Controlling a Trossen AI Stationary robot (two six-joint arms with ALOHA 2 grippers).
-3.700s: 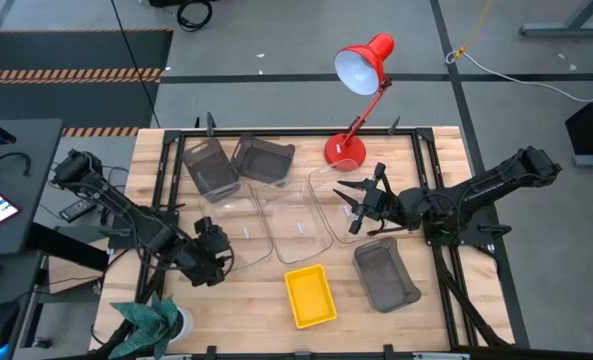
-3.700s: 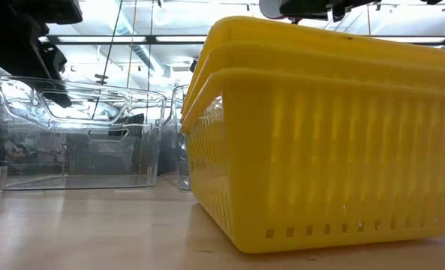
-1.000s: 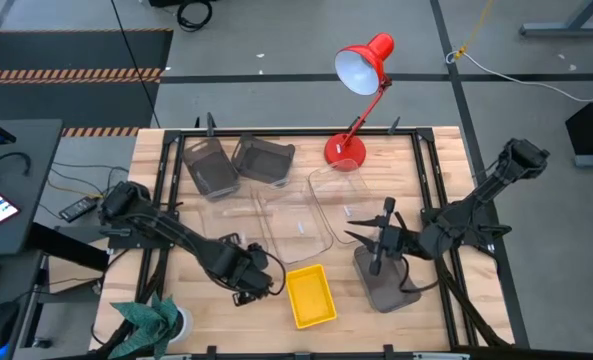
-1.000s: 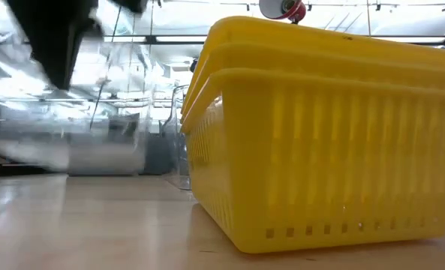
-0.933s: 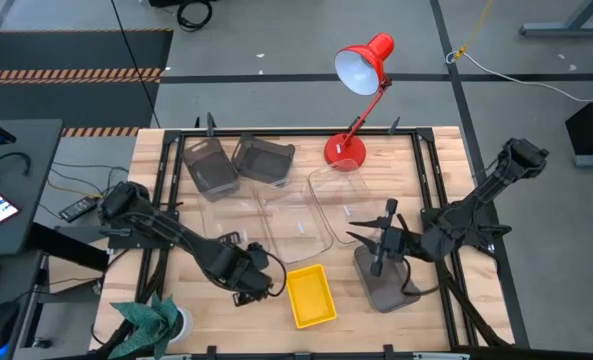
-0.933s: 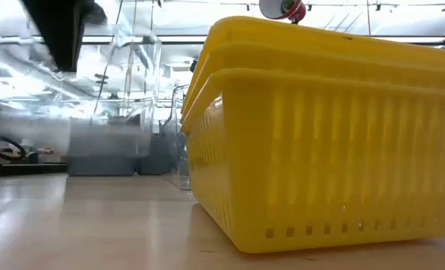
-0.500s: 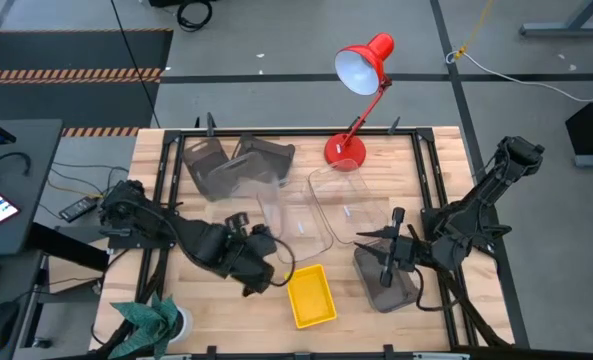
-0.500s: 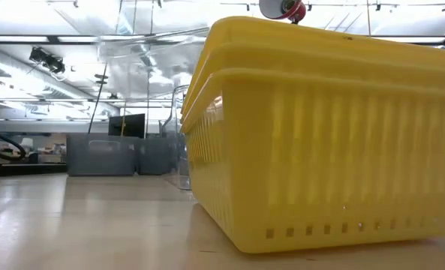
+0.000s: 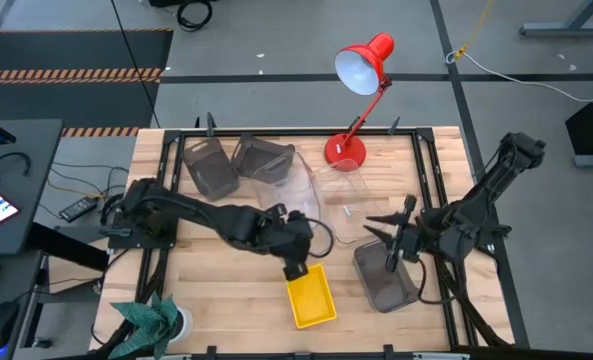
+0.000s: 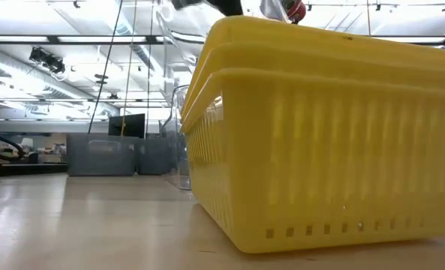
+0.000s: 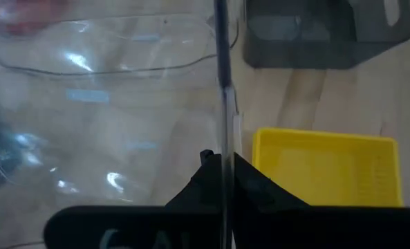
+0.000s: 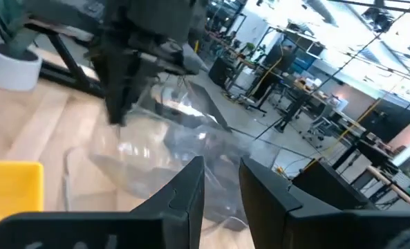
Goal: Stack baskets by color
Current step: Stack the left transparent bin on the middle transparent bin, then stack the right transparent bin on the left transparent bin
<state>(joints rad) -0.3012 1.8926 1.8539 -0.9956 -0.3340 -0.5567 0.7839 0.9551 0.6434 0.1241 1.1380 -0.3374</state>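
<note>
My left gripper (image 9: 298,262) is above the middle of the table, just far of the yellow baskets (image 9: 309,296), and is shut on a clear basket (image 9: 298,195) held up in the air. The left wrist view shows this clear basket (image 11: 108,90) spreading away to one side of the fingers. Another clear basket (image 9: 348,205) rests on its bottom on the table beside it. My right gripper (image 9: 384,235) hovers open over a grey basket (image 9: 384,276) at the near right, touching nothing. In the low view the yellow baskets (image 10: 320,135) are nested. My left gripper pinches one thin side wall of the clear basket (image 11: 222,131) between its two fingers at the wall's edge. The fingers come slanting down from the table's left. The basket is lifted clear of the table and tipped, reaching from the fingers toward the far side.
Two grey baskets (image 9: 208,165) (image 9: 263,158) stand at the far left. A red desk lamp (image 9: 348,148) stands at the far edge, its head beyond the table. Black frame rails (image 9: 426,200) run along the table's sides. Bare wood lies at the near left.
My left gripper has swung up and toward the table's right with the clear basket. The basket has left the table on the left and is now in the air over the middle, tipped. My right gripper has shifted a little over the grey basket.
</note>
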